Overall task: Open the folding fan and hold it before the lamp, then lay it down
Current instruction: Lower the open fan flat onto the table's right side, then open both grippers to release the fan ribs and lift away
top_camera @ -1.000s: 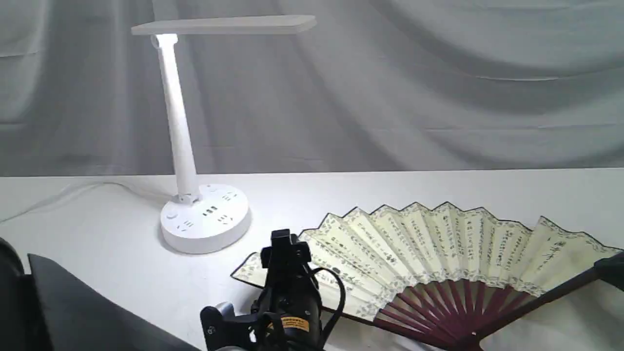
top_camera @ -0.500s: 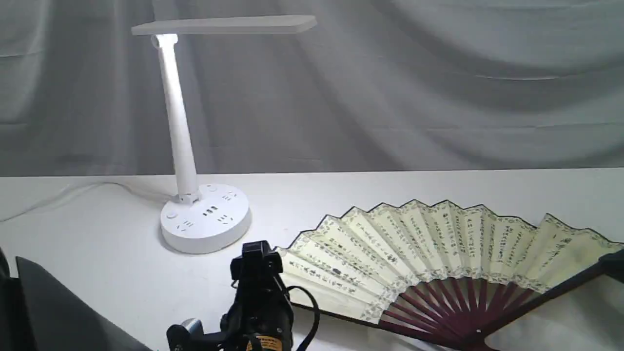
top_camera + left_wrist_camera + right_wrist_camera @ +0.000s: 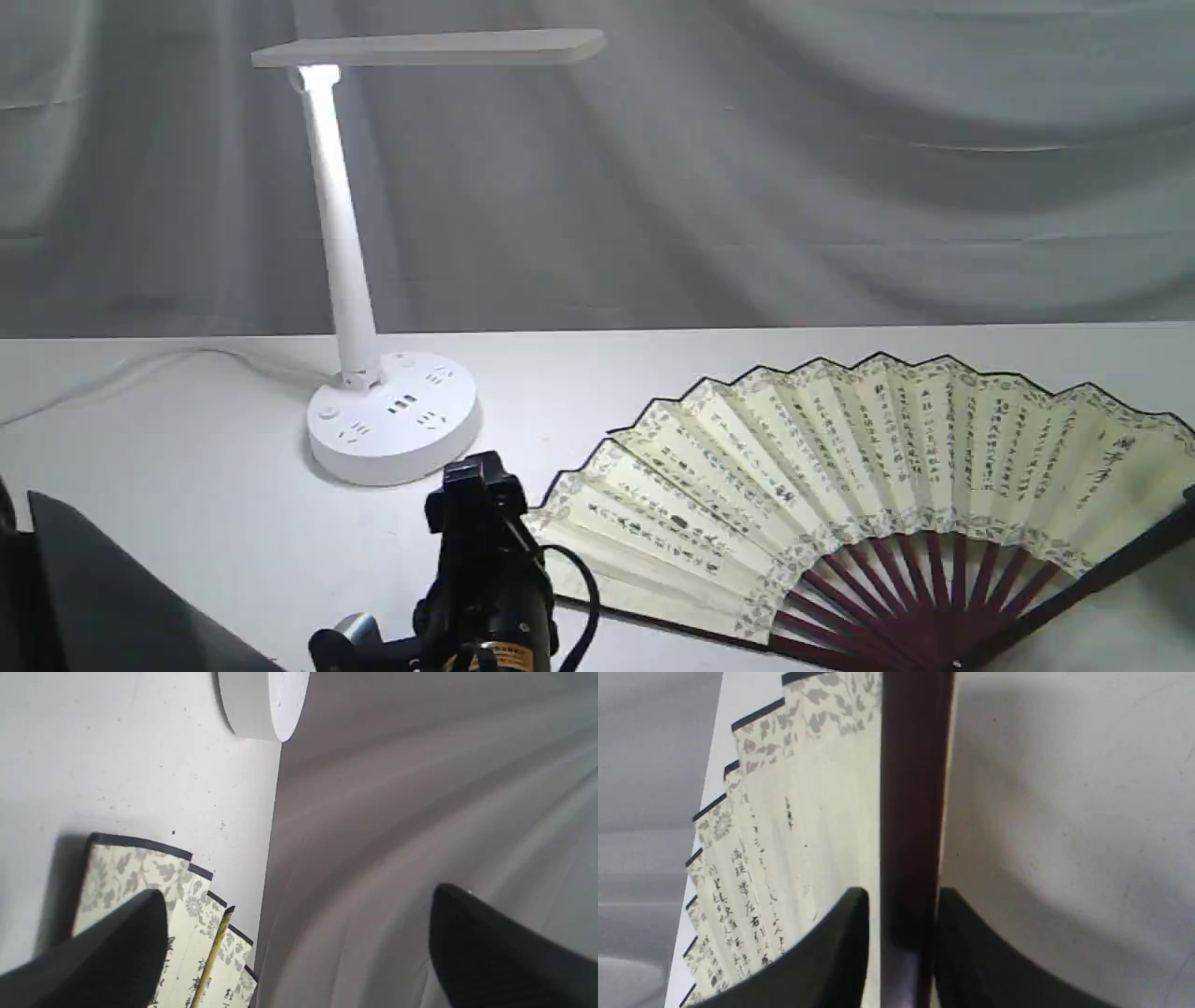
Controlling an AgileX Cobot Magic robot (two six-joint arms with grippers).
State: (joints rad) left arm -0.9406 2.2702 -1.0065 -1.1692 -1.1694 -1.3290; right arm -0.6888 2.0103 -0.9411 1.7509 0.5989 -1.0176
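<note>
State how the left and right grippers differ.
The left gripper is wide open, gripping nothing; the right gripper is opening around the dark guard of the fan. The left sits at one end of the fan, the right at the other. Both have black fingers.

The folding fan (image 3: 840,467) is cut at its pivot by the exterior view's bottom edge, its right guard by the right edge; its calligraphy is too small to read. The left arm (image 3: 485,560) hides its left tip. The left wrist view crops the lamp (image 3: 261,704) to part of its base
</note>
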